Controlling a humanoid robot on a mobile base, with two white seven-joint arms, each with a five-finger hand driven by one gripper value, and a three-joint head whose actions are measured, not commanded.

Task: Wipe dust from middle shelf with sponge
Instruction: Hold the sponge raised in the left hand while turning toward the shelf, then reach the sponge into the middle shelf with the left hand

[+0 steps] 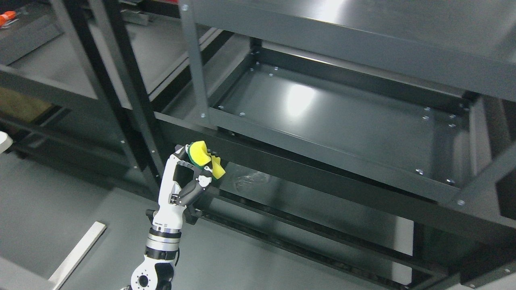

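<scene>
A yellow, green-backed sponge [203,158], bent and squeezed, sits below the front rim of the dark middle shelf [322,121].

We see only part of the sponge [204,158]: the fingers of the left hand [186,181] fold over its lower half, and its green backing shows as a thin rim behind the yellow. The left arm is cut off by the bottom edge below the wrist. The top shelf [363,36] runs out of the picture at the right. We cannot tell whether dust lies on the middle shelf; glare blots its centre. A small orange object [7,17] at the upper left is clipped and too small to identify.
</scene>
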